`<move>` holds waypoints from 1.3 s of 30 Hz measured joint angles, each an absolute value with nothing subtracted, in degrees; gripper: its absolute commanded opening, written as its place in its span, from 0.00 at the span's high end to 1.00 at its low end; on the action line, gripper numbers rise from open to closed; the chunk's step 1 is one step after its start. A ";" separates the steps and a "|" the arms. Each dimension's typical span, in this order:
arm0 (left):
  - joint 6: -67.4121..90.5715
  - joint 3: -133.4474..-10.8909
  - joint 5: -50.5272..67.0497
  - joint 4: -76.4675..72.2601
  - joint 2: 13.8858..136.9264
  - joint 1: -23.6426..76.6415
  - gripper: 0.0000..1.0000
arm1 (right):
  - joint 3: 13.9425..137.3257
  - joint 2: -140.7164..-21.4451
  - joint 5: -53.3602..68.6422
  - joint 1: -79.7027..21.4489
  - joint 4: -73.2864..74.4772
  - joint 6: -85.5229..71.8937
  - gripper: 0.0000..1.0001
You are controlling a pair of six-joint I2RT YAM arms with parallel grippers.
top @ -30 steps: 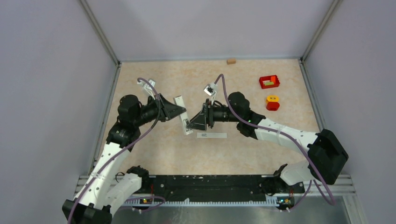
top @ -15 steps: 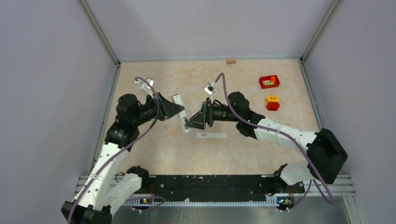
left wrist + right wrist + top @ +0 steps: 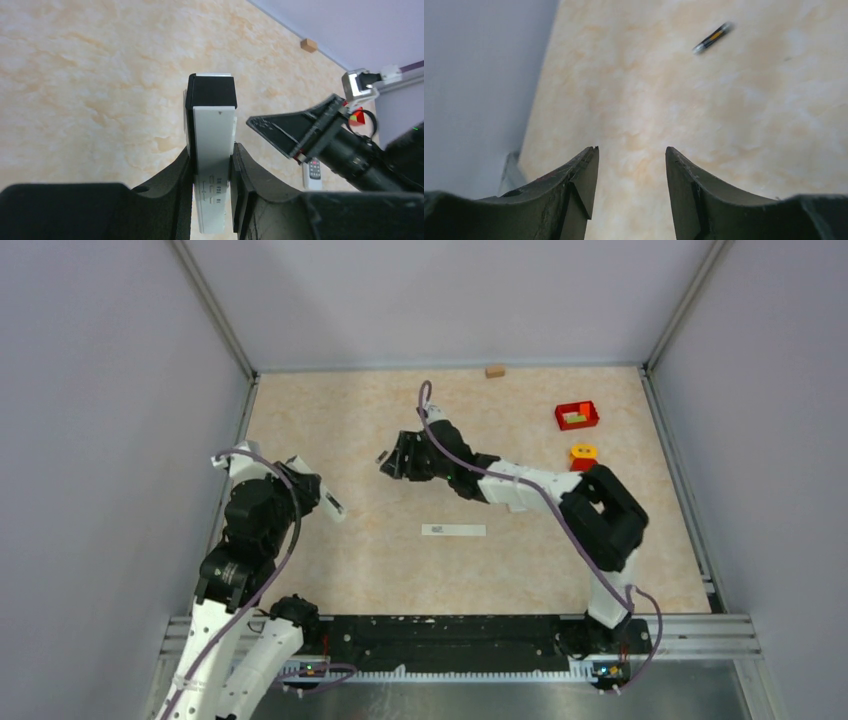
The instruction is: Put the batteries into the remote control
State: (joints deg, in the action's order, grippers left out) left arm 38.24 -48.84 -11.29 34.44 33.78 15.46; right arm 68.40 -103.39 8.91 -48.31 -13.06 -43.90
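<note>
Lying loose on the tabletop point(image 3: 649, 100) at one o'clock from the spread, empty right hand point(image 3: 631, 150), a battery point(image 3: 714, 37) looks light, hard and roll-prone; pinch it mid-length. The left hand point(image 3: 212, 150) pinches the remote control point(image 3: 215, 120).

Battery point(image 3: 713, 38) on table point(image 3: 774, 125) ahead of R gripper point(image 3: 631, 148); bar point(image 3: 453, 530) mid; box point(image 3: 577, 416) back R

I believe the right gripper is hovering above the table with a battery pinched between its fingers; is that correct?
Not quite. The right gripper does hover above the table, but its jaws stand open with nothing between them. The battery lies on the table ahead of the gripper and apart from it, as the right wrist view shows.
</note>
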 measured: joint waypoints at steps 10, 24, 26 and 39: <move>37.47 -48.73 -19.03 38.35 30.15 15.46 1.00 | 102.87 -131.02 -23.05 -54.54 10.57 -37.65 0.33; 36.69 -48.73 -19.49 39.22 30.15 15.46 1.00 | 127.52 -149.21 -36.07 -56.12 20.56 -33.58 0.36; 36.47 -48.73 -19.66 39.29 30.15 15.46 1.00 | 129.36 -150.34 -36.93 -56.12 21.37 -33.34 0.44; 36.25 -48.73 -20.43 39.42 30.50 15.46 1.00 | 125.95 -149.34 -40.18 -56.12 19.14 -33.71 0.94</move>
State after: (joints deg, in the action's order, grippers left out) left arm 36.25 -48.73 -20.43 39.42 30.50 15.46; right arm 125.95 -149.34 -40.18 -56.12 19.14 -33.71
